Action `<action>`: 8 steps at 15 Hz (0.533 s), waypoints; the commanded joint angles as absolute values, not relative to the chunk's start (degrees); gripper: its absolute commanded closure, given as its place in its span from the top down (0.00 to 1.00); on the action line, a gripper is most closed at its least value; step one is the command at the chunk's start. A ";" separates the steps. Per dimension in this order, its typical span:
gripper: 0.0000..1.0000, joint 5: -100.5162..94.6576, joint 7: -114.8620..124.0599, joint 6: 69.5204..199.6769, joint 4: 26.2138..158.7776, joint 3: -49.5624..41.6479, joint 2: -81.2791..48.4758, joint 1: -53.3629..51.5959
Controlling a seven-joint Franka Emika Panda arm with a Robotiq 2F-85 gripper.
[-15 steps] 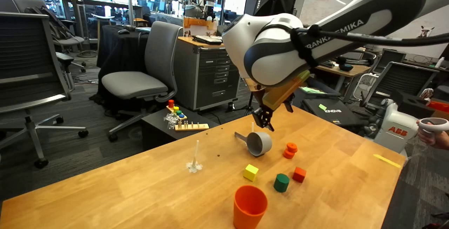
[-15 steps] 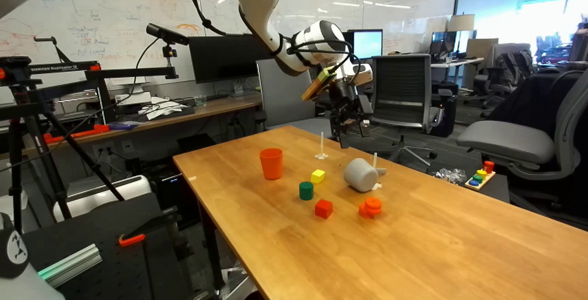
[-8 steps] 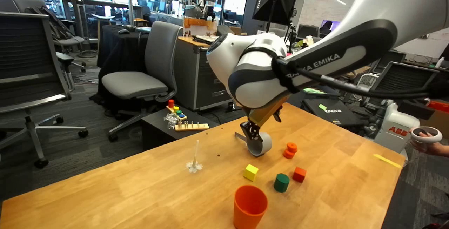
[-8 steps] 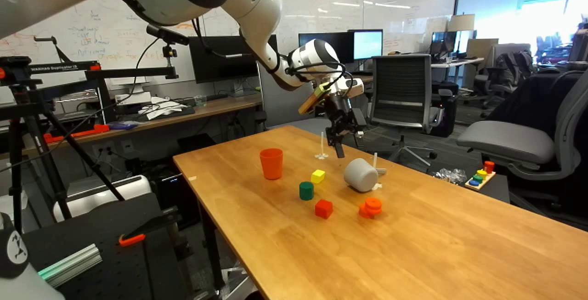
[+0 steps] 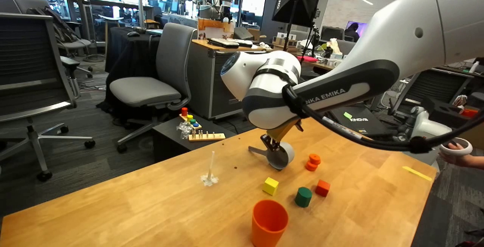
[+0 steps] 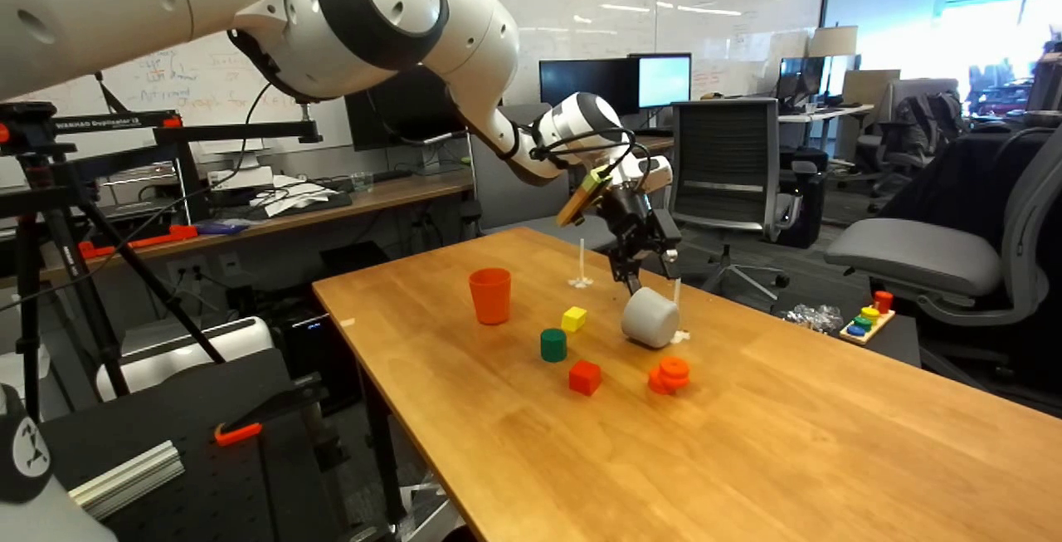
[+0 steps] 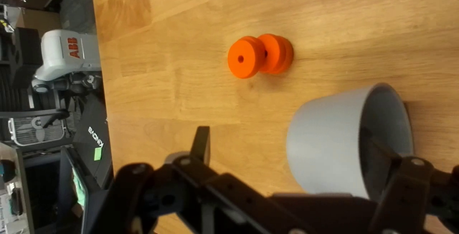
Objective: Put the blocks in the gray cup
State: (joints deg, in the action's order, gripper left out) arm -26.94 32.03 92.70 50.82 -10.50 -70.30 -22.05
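I stand by a broad wooden table. A white robot arm bends down over it, its claw at the gray cup. The claw's jaws are spread wide, gripping nothing that I can see: one finger stands beyond the cup's bottom end, the other at its mouth, perhaps inside; I cannot tell. The gray cup lies on its side, so little would stay in it; my guess is the claw straddles it to set it upright first. An orange cup stands upright, well apart, likely no part of the job. Nearer the gray cup rests an orange piece of stacked discs. Smallest, the yellow block sits on the table between the cups, the green block near it and the red block near that, each free to be picked up alone.
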 commanded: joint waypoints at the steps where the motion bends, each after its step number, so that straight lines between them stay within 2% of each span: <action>1: 0.74 -27.73 31.44 88.64 42.98 -12.55 -74.80 -22.67; 8: 0.19 -26.26 31.80 91.05 42.74 -11.45 -74.39 -20.57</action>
